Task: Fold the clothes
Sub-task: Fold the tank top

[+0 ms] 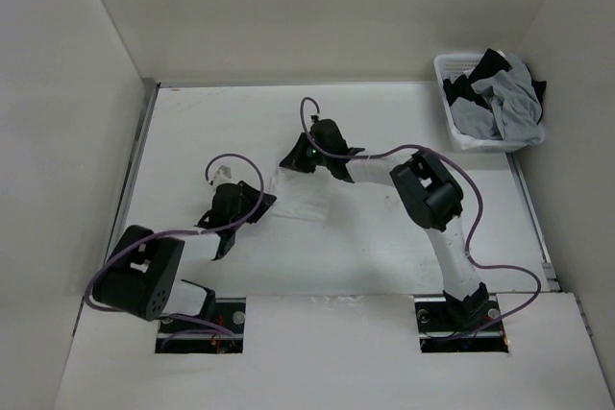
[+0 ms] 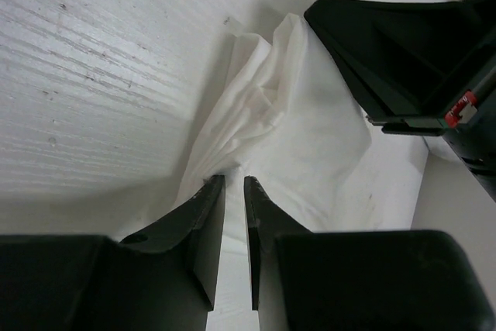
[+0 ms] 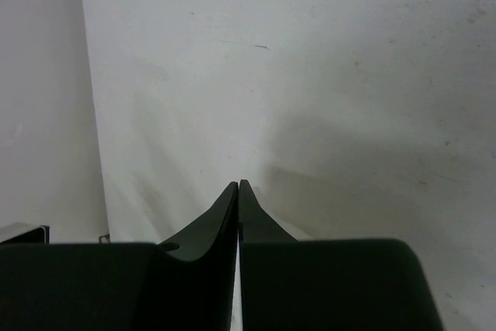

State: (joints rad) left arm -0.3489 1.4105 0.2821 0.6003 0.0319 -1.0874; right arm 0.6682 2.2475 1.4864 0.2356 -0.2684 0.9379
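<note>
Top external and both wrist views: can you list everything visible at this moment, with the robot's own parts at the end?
white garment: one, white, folded at the table's centre between the two hands.
basket: one, white, at the table's far right corner.
grey garments: count unclear, grey, piled in the basket.
black garments: count unclear, black, in the basket among the grey ones.
table: one, white, with white walls on three sides.
left hand: one, black, jaws nearly closed at the white garment's left edge; grip unclear.
right hand: one, black, shut with nothing between its fingers, by the white garment's far edge.
</note>
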